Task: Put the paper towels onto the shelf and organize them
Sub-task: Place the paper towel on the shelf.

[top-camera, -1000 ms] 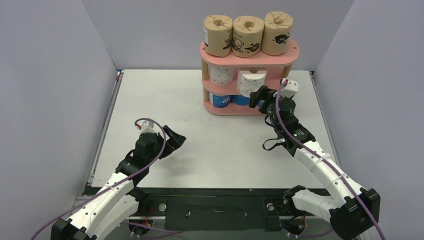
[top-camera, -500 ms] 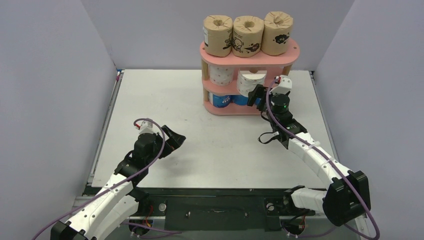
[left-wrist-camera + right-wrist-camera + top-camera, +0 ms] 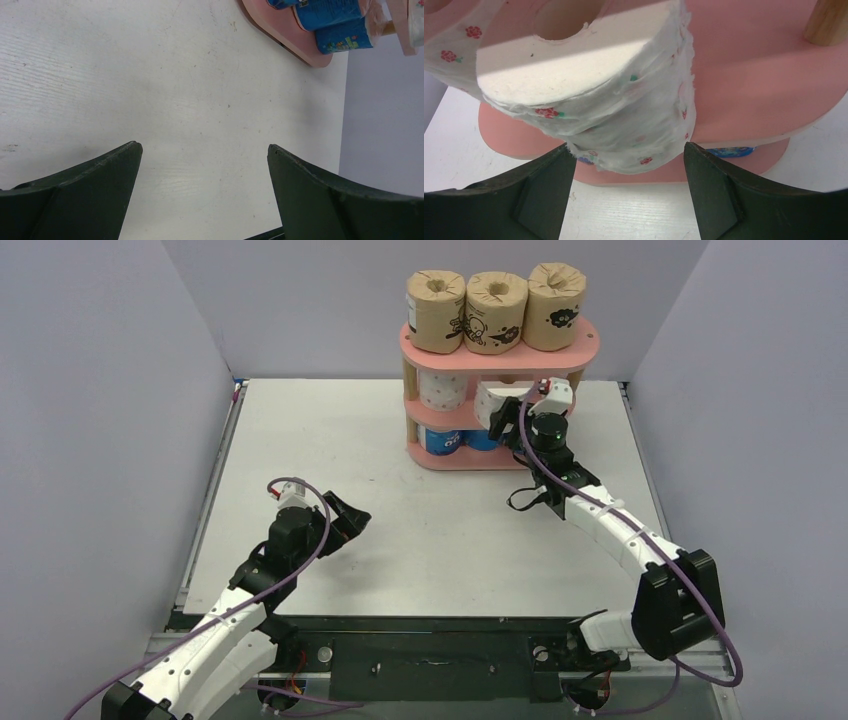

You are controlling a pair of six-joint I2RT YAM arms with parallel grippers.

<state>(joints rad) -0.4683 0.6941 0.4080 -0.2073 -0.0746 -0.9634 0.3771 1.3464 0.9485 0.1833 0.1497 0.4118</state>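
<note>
At middle tier of shelf (image 3: 592, 340), upper centre of top view, white dotted roll (image 3: 489, 402) sits tilted between right gripper (image 3: 625, 150) fingers; you cannot tell whether they pinch or merely flank it. Roll light, soft, crushable: hold round sides gently. Little headroom between tiers, wooden post (image 3: 826, 22) close by. Left gripper (image 3: 202, 146), fingers spread wide, holds nothing over table (image 3: 420, 530), lower left.

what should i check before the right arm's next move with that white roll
1. White roll sits inside the right gripper: ok.
2. Roll fully on the middle board of the shelf: not ok, it hangs over the front edge.
3. Grip firm or loose: cannot tell.
4. Bare board beside the roll: ok.
5. Left gripper open, away from the shelf: ok.
6. Brown rolls upright on top: ok.
</note>
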